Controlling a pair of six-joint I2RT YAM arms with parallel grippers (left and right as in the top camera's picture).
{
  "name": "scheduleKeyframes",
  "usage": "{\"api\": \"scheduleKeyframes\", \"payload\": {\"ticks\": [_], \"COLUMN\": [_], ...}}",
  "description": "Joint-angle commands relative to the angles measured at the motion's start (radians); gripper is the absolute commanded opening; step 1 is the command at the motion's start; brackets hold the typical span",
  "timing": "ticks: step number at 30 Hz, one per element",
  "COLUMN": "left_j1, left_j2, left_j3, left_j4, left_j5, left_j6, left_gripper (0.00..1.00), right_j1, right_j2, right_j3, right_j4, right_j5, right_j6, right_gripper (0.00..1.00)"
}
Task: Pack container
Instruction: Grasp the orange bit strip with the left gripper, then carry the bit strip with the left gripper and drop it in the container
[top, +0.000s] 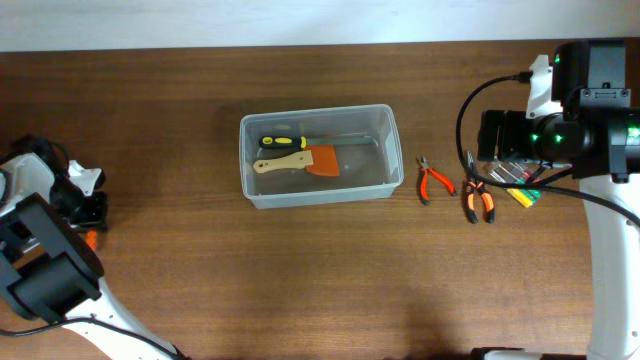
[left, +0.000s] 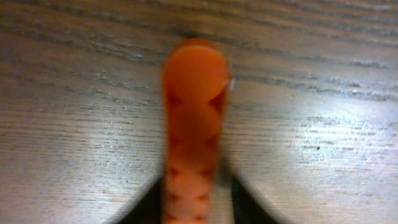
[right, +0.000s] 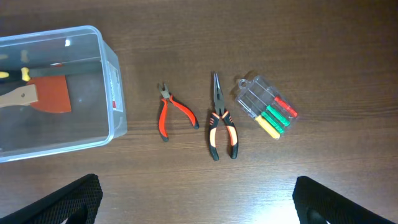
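The clear plastic container (top: 318, 195) stands mid-table. It holds a yellow-and-black-handled tool (top: 283, 142) and a wooden-handled scraper with an orange blade (top: 300, 160). In the right wrist view the container (right: 115, 93) is at the top left. My left gripper (top: 88, 212) is at the far left table edge. In the left wrist view it (left: 196, 211) is closing on a blurred orange tool handle (left: 194, 106) close over the wood. My right gripper (right: 199, 199) is open wide and empty, above small orange cutters (right: 171, 115), long-nose pliers (right: 219, 127) and a clear case of screwdrivers (right: 267, 109).
On the overhead view the cutters (top: 433, 181), the pliers (top: 477, 198) and the screwdriver case (top: 522, 192) lie right of the container, partly under the right arm. Cables hang by the right arm. The left arm's forearm reaches across the bottom left.
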Motion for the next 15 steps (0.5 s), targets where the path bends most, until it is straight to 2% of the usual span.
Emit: {"api": "scheduleKeyframes", "payload": {"ticks": [1, 8, 15], "left_j1": [0.003, -0.019, -0.154], "left_j2": [0.036, -0.003, -0.159], "left_j3": [-0.008, 0.049, 0.308], "left_j4": [0.004, -0.043, -0.18], "left_j5": [-0.002, -0.001, 0.0], "left_j6": [0.02, -0.01, -0.018], "left_gripper": [0.02, 0.02, 0.02], "right_j1": [-0.006, -0.006, -0.006], "right_j2": [0.002, 0.002, 0.002], "right_j3": [0.0, 0.0, 0.0], "right_j4": [0.003, 0.004, 0.004], "right_j5": [0.002, 0.002, 0.002], "right_j6": [0.004, 0.004, 0.004], "right_gripper": [0.99, 0.99, 0.99]}}
